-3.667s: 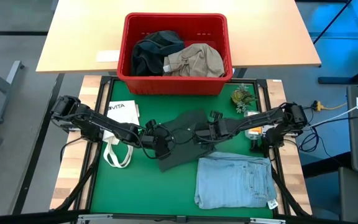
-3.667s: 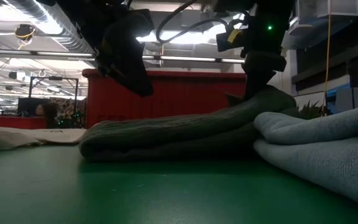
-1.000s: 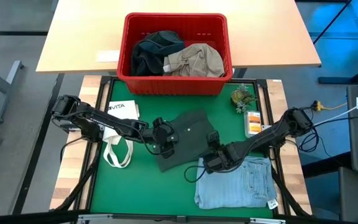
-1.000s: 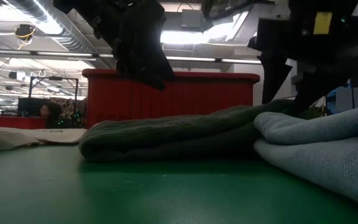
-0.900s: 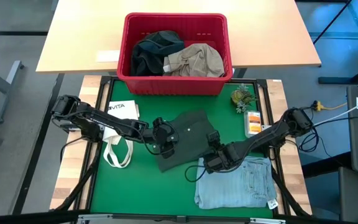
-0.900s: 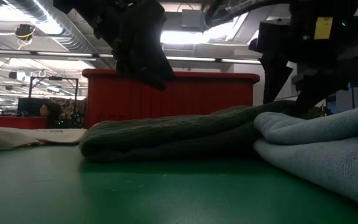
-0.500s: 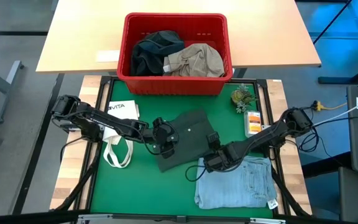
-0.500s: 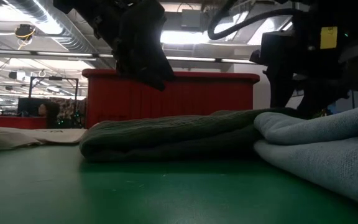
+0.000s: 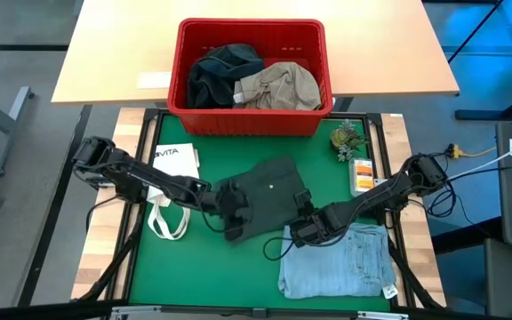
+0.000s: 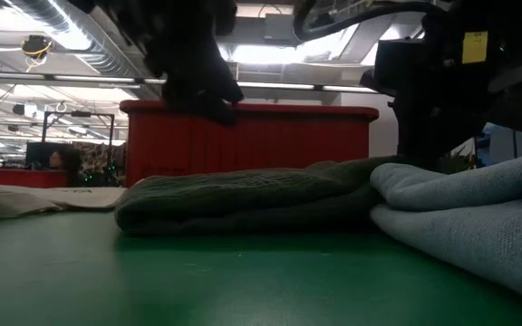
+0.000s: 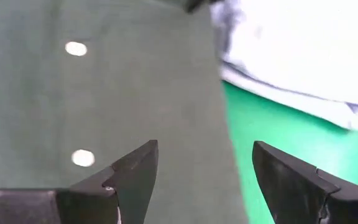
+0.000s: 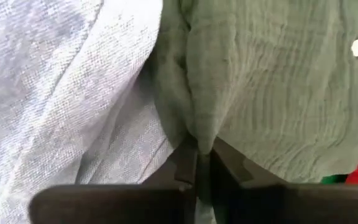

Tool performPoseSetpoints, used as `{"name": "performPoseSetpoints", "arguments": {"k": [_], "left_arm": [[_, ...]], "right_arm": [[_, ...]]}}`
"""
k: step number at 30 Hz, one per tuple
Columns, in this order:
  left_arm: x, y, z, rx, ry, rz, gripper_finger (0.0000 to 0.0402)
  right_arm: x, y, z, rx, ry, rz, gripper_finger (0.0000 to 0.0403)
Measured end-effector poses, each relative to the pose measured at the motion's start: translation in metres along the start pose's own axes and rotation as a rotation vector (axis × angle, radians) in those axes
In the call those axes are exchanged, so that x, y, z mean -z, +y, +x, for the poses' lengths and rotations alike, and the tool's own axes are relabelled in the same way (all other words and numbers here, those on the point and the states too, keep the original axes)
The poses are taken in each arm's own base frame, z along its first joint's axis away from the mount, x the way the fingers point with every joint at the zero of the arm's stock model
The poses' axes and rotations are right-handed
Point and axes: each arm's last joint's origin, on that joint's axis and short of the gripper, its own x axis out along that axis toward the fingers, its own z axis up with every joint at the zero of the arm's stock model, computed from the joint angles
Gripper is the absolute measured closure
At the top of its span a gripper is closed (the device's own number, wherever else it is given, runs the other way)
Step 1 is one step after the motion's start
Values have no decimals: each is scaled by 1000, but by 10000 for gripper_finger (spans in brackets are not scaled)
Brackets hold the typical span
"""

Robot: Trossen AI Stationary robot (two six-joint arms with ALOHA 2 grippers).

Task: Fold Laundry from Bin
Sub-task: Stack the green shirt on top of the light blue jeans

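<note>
My right tool has just pinched shut on the edge of the green shirt, where that edge lies against the jeans. A second ago its fingers stood wide over this same spot; now, in my right wrist view, the two fingers meet with a thin ridge of green cloth nipped between them, the pale denim just beside. So I judge the grasp made, and the next step, lifting or drawing that edge over for a fold, can begin.

My left tool has slid a little toward me and now sits over the shirt's other side, low above the cloth. Its fingers are spread wide and hold nothing; between them I see the shirt's edge and bare green table, with two small buttons off to the left. It looks ready to take its own corner, though it has not closed.

The shirt itself lies half-folded in the middle of the green table, touching the folded jeans near the front edge. A white tote rests beside my left arm. Farther back, the red bin holds a dark piece and a khaki one, not yet folded.
</note>
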Motion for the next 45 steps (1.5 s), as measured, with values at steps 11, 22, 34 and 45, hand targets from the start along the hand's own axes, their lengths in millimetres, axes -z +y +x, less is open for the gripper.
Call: {"name": "performPoseSetpoints", "arguments": {"k": [11, 22, 34, 45], "left_arm": [[35, -44, 4, -49, 5, 118, 147], [79, -60, 37, -106, 123, 171, 147], [91, -52, 56, -203, 140, 195, 164], [82, -56, 57, -206, 131, 162, 364]], "right_arm": [[-5, -31, 14, 41, -51, 103, 384], [-1, -42, 20, -29, -46, 147, 394], [-1, -40, 20, -83, -45, 139, 387], [10, -39, 15, -100, 39, 77, 395]]}}
